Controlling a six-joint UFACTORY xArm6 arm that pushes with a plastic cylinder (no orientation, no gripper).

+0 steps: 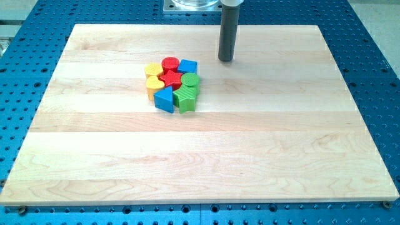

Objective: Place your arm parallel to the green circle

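My tip (225,60) is the lower end of a straight dark rod descending from the view's top; there is no pincer on this arm, so no spread or pressed state applies, and the tip pinches nothing; it stands on the wooden board (262,156), apart from every block; the cluster of blocks lies toward the view's lower left of the tip; nearest to the tip is the blue cube (187,65), then the green circle (190,80), which sits below and to the view's left of the tip, at the cluster's right edge, not touched by the rod; further left from the tip are the red cylinder (170,63), a red star-like block (170,77), the yellow block (153,69) and the yellow heart (154,84); farthest below the tip are the green block (185,98), shape unclear, and the blue triangular block (164,99); all blocks are packed touching; the board rests on a blue perforated table (25,56)
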